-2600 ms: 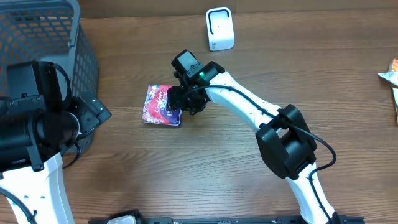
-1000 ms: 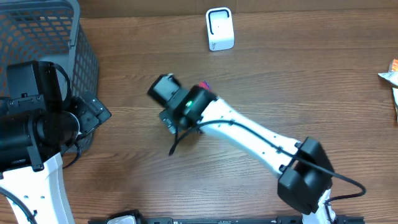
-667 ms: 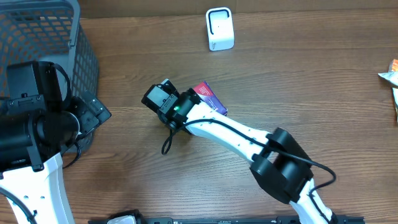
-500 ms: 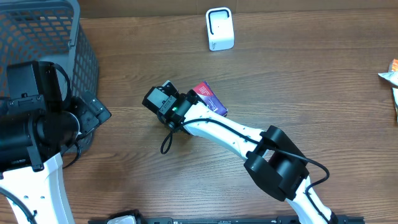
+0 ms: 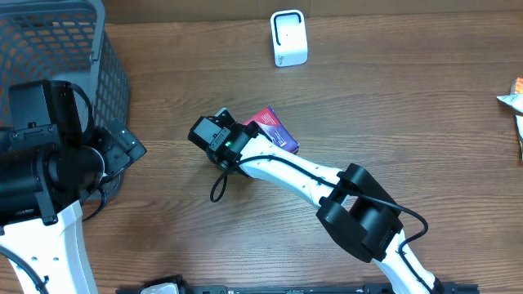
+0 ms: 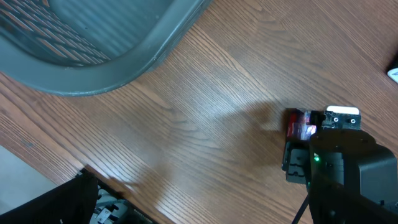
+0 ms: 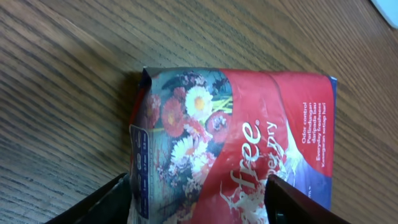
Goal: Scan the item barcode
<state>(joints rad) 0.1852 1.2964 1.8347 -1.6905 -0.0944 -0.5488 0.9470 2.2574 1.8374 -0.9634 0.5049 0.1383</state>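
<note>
Lying flat on the table (image 5: pixel 425 90) just left of centre in the overhead view, the pack (image 5: pixel 274 129) shows a glossy red and purple wrapper printed with flowers. It is probably light and soft: a thin film over padding that would give under pressure and might slide between hard pads. The right gripper (image 7: pixel 198 190) hangs over its near end with the pincer spread. One finger (image 7: pixel 115 200) stands at the lower left of the wrist picture against the pack's edge and the other at the lower right, with no dent or crease in the film to show a pinch. A hold across the narrow width, low on the two long sides and clear of the printed faces, looks safest, and a gentle squeeze should do. No barcode can be made out on the upper face. The fine print on the side panel is too small to read, so the pack may need turning before it faces the scanner (image 5: pixel 288 38), which stands well apart at top centre. The left gripper (image 5: pixel 122 148) sits at the left edge, fully spread and holding nothing. Beside it, in the upper left corner, is the grey mesh basket (image 5: pixel 98 51), and nothing can be seen inside the part in view.
</note>
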